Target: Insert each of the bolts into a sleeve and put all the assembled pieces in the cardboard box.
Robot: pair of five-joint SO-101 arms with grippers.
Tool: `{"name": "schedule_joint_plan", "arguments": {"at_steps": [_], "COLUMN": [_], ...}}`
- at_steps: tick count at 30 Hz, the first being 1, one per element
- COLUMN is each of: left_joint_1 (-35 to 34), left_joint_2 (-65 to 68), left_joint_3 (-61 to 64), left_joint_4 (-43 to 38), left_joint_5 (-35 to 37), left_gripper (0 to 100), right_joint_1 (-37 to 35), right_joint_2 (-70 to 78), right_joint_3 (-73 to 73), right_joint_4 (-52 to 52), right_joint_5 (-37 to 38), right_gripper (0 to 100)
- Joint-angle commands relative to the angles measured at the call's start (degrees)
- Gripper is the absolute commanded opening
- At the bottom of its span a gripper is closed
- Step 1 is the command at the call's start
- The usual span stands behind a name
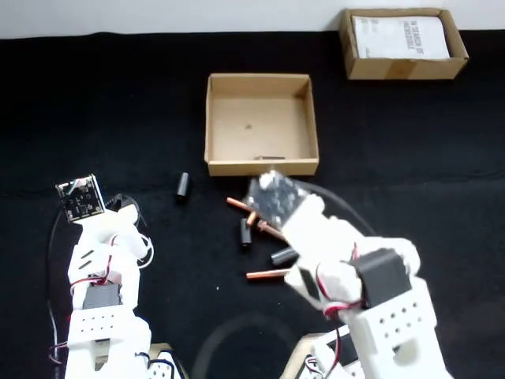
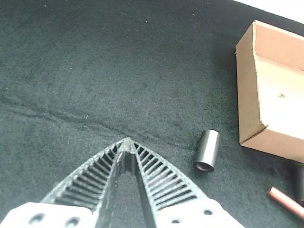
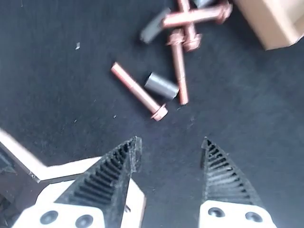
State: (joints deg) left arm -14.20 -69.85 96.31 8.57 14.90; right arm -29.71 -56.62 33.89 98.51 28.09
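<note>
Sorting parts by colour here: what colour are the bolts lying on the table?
Coppery pink metal. The bolts show best in the right wrist view.

We take this for a small robotics lab or hobby workshop: a worktop [image 1: 118,103] draped in black cloth, two white printed arms [image 1: 101,308] with loose wires [image 1: 335,304] and a bare circuit board [image 1: 80,198], scattered bolts [image 1: 267,274] and sleeves [image 1: 182,185], plain cardboard boxes [image 1: 260,167], and a pale wall [image 1: 158,16] beyond the far edge.

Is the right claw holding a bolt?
No, the right gripper is open and empty, and the nearest bolt lies on the table beyond its tips.
</note>
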Motion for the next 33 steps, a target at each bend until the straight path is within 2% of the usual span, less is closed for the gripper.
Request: {"name": "schedule_joint_plan", "arguments": {"at_steps": [1, 5, 11, 18, 23, 33], "left_joint_1": [0.48, 0.48, 0.48, 0.48, 0.48, 0.48], "left_joint_2": [0.22, 0.22, 0.13, -0.4, -0.4, -0.4], "left_joint_3": [0.84, 0.84, 0.84, 0.84, 0.84, 0.84], "left_joint_4": [-0.79, -0.79, -0.79, -0.79, -0.79, -0.79], "left_joint_5": [-0.26, -0.26, -0.44, -0.62, -0.62, -0.62], "left_gripper": [1, 1, 1, 1, 1, 1], "right_joint_1": [-0.31, -0.13, -0.22, -1.45, -4.09, -3.91], "right_joint_2": [-3.65, -3.65, -1.45, 12.53, 19.65, 25.98], "right_joint_3": [6.81, 13.58, 22.99, 22.02, 18.95, 19.21], "right_joint_4": [-1.36, -5.23, -18.86, -32.92, -33.45, -39.08], "right_joint_5": [9.23, 25.14, 36.04, 37.27, 36.92, 36.92], "right_gripper": [18.7, 18.7, 18.7, 18.7, 18.7, 18.7]}}
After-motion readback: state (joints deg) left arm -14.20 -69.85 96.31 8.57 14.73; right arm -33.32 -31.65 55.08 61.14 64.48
